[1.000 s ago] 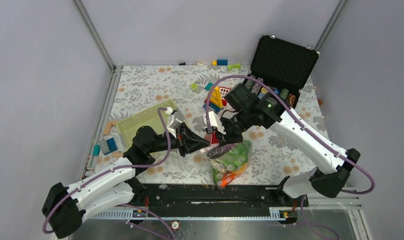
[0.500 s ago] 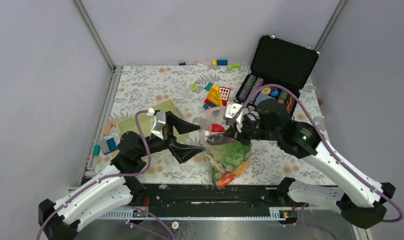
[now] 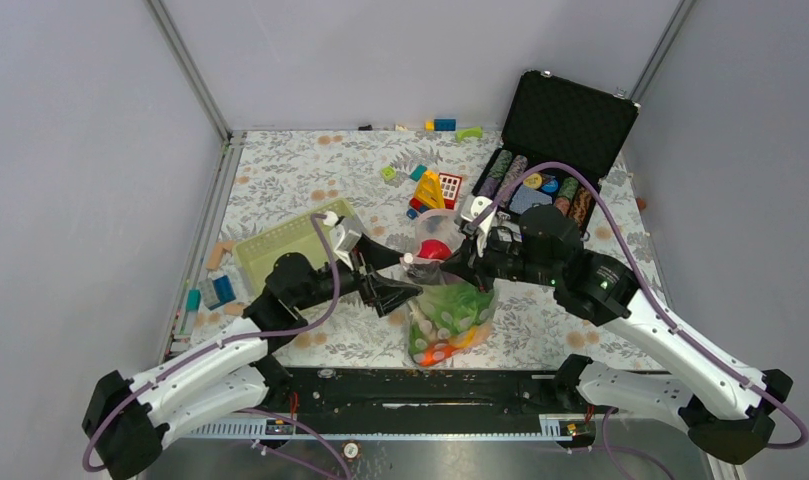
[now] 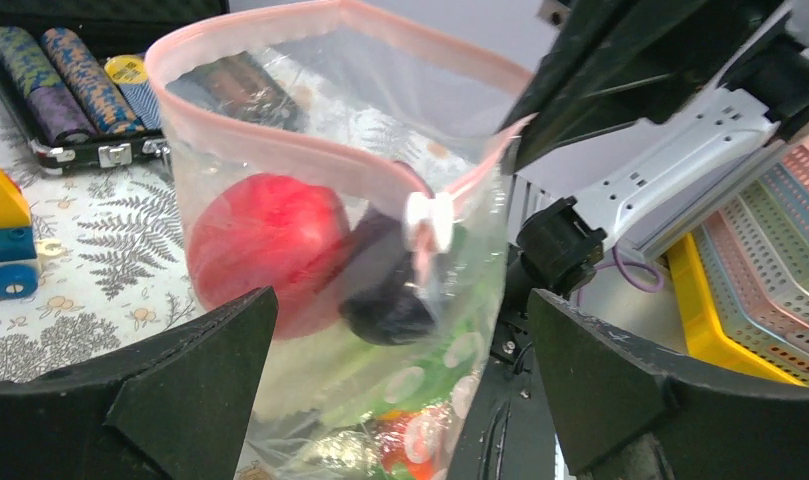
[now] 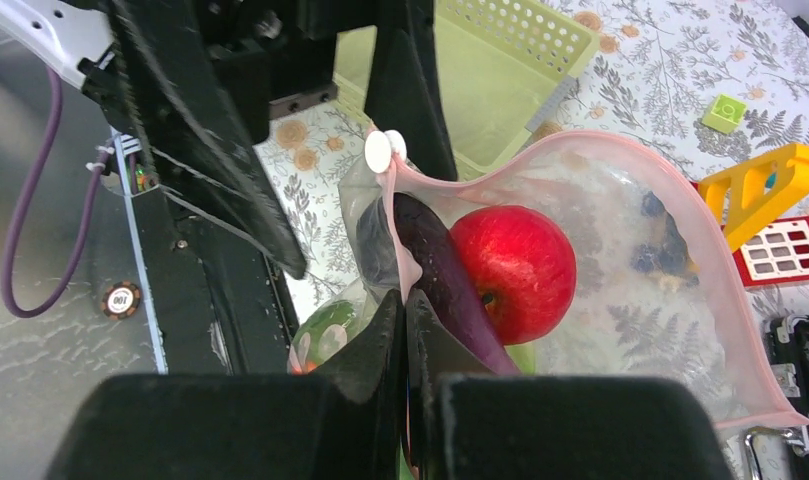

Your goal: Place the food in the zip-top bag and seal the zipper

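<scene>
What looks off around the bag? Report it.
The zip-top bag is unsealed: the right gripper pinches one spot of its rim, and the zipper gapes in a wide loop. A dark purple piece leans up against the rim beside the red fruit.

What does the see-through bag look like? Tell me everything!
The zip-top bag is clear, floppy plastic, held upright. Its pink zipper rims a wide-open mouth, with a white slider at one end. Inside are a red round fruit, a dark purple piece and green pieces. The right fingers pinch its rim; the open left fingers sit close.
</scene>
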